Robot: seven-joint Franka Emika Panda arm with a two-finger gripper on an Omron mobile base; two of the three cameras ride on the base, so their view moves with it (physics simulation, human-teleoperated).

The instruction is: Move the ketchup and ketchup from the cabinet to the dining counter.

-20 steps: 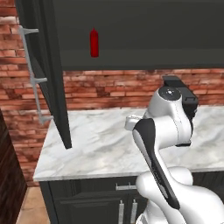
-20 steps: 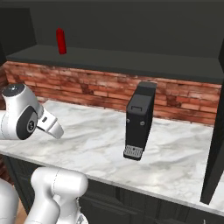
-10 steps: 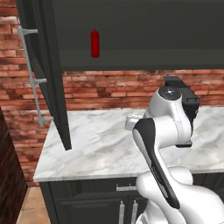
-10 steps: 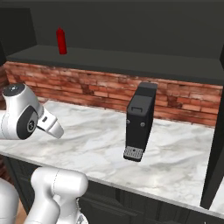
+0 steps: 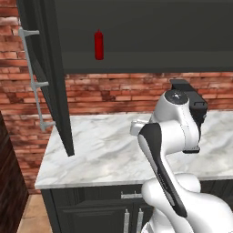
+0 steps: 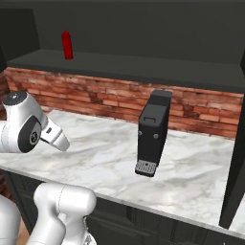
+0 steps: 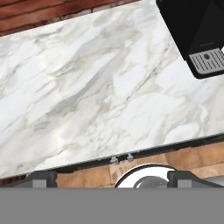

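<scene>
Red ketchup bottle [image 5: 98, 45] upright on open black cabinet [image 5: 136, 32] shelf above marble worktop [image 5: 104, 152].

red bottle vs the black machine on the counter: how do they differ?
The ketchup bottle is bright red with a tapered top; the coffee machine is black and boxy with a grey drip grille. The ketchup bottle is far smaller than the coffee machine. The ketchup bottle stands on the open cabinet's shelf; the coffee machine sits below on the marble worktop, against the brick wall. Both stand upright and untouched.
</scene>
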